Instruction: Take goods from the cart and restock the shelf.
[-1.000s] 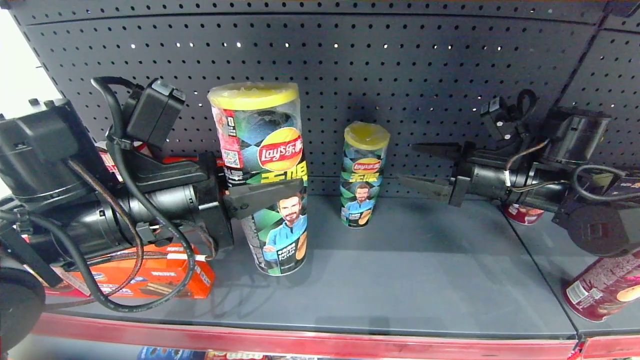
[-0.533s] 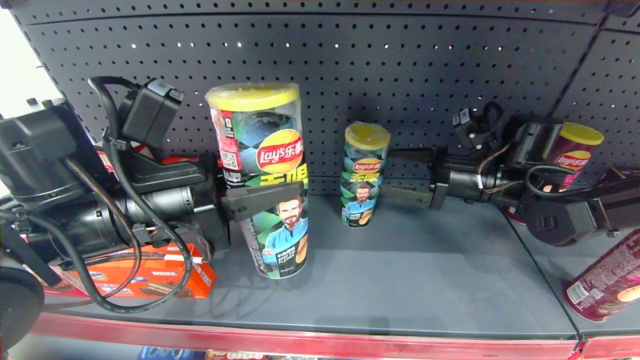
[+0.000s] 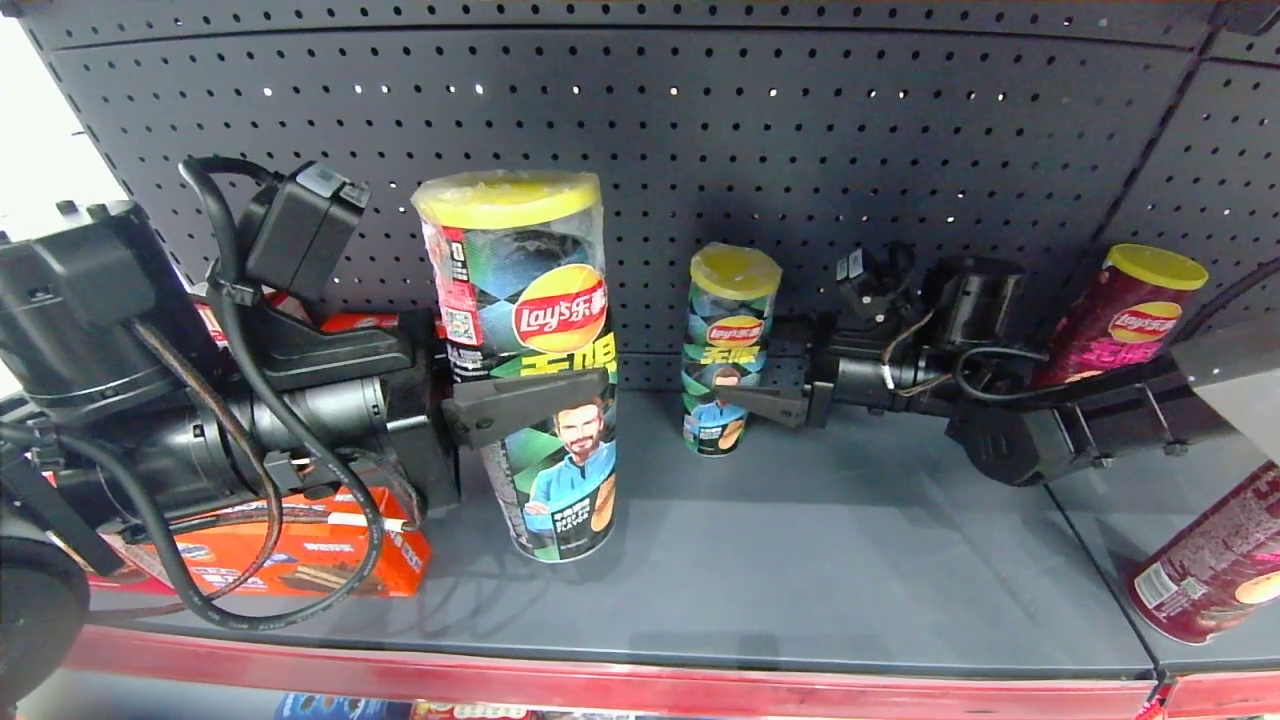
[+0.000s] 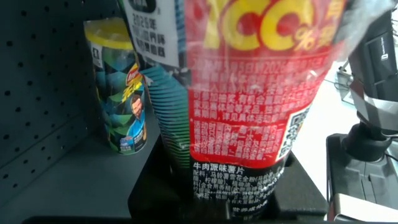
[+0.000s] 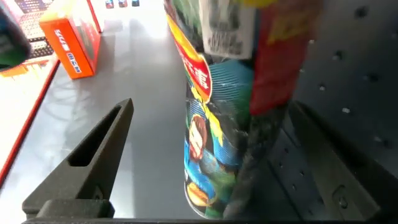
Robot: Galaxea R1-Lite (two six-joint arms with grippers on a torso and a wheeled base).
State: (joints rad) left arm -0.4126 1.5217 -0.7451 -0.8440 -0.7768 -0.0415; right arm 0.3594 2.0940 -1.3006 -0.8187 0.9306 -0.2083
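At the shelf (image 3: 850,560) the big chip can (image 3: 530,300) stands upright, clamped at its waist by the left gripper (image 3: 535,392); probably light and thin-walled, with a slick film wrap, so a gentle mid-body hold suits it; the small chip can (image 3: 730,310) stands by the back wall, with the right gripper (image 3: 748,398) spread wide astride it; both yellow lids are on, so the contents are unseen.

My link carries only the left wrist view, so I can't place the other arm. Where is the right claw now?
Observer: The right claw straddles the small chips can at the back of the shelf.
Operator: Shut on it?
Observer: No, open: in the right wrist view one finger stands clear of the can.
Operator: Anything under my arm?
Observer: An orange box lies on the shelf there.
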